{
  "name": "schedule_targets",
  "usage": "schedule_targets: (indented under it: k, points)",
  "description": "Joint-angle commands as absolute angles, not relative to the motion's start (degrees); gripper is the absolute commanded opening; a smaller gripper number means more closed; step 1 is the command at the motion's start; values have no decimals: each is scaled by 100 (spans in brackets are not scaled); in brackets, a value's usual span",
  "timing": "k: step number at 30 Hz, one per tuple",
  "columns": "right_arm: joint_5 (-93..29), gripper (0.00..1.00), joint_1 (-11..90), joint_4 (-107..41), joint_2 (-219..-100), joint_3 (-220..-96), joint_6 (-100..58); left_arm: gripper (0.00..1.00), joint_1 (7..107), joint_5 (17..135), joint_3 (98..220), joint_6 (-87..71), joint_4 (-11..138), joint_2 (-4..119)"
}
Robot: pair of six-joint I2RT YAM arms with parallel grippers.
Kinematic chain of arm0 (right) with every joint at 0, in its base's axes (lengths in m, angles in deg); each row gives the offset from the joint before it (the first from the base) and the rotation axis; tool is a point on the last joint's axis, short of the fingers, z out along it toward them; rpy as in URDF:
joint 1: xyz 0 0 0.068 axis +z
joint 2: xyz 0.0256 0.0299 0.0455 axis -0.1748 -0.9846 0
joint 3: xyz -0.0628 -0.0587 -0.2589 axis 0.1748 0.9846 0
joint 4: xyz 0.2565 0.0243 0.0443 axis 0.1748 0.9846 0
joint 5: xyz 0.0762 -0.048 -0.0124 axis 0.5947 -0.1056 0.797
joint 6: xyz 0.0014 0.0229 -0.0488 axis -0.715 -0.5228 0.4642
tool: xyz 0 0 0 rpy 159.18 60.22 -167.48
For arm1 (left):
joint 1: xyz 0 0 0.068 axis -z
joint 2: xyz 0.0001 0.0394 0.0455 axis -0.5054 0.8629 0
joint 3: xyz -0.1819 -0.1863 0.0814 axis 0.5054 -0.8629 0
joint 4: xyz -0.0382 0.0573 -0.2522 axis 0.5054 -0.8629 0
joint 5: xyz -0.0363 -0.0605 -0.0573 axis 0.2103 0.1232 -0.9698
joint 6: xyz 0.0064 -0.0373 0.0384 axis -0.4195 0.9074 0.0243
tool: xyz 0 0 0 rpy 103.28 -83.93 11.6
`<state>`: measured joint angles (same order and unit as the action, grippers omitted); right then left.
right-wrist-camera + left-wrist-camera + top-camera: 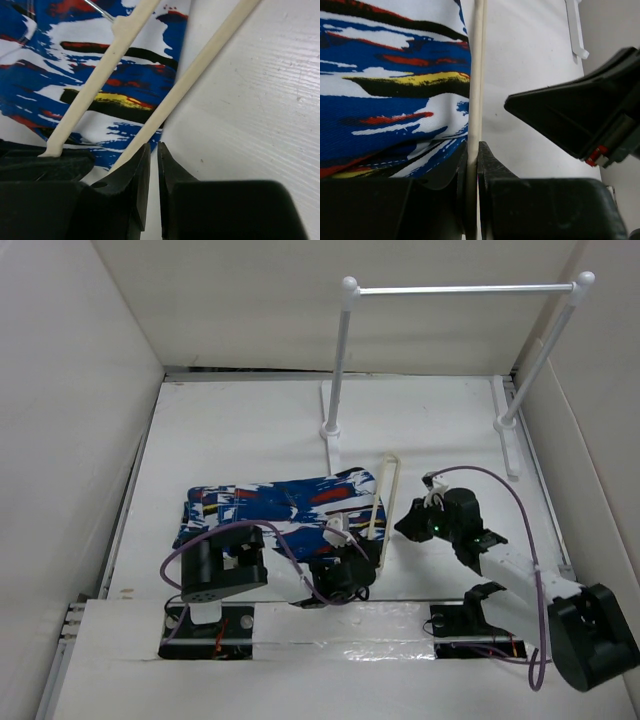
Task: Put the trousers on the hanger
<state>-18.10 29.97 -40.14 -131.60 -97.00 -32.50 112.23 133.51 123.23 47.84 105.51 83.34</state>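
The left gripper [472,150] is pinched shut on 1 thin bar of the hanger [476,75], and that narrow hold is my main worry: I reckon the slim, smooth bar could roll or swing in the jaws as soon as the cloth's weight comes onto it, and the hanger would tip away. The right gripper [153,150] sits just beside the middle of the hanger's long side, its jaws almost together with only a slit between them and nothing in it that I can see. The nearest bar passes just to the left of its tips, not between them, so a pull from there would likely get nothing, or only nudge the hanger sideways. The trousers [270,505] are not on the hanger yet. They lie flat on the table [430,420] in front of the left arm, folded into a long band, with their right end at the hanger: 1 bar crosses above the fabric and another runs along its edge. Whether any cloth is threaded through I cannot tell. The fabric looks soft and limp, bright blue streaked with white, red, black and a little yellow. Soft cloth like that could drag and bunch against the table, or slide off a tilted bar. The white rail stand [460,288] is at the back, its left foot reaching the trousers' back edge
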Motion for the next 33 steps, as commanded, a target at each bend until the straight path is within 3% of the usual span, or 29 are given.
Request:
schedule_targets:
  k: [1, 12, 16, 19, 28, 33]
  points:
    - [-1560, 19, 2984, -5064, -13831, -10119, -3028, 0, 11210, 13254, 12302, 4834, 10797, 8479]
    - [-2008, 25, 3160, -5539, -14781, -10479, -2993, 0, 11210, 12928, 12328, 4931, 11097, 8813]
    - [-2061, 41, 3160, -5565, -15352, -10804, -2958, 0, 11210, 12963, 12372, 4913, 11105, 8848]
    - [-2157, 46, 3265, -5618, -15748, -10972, -2949, 0, 11210, 12989, 12329, 4896, 11132, 8848]
    - [-2490, 44, 3626, -5776, -16241, -11043, -3045, 0, 11157, 13253, 12091, 4966, 11132, 8682]
    - [-2597, 53, 3758, -5671, -16407, -11192, -3028, 0, 11104, 13148, 12021, 4957, 11272, 8769]
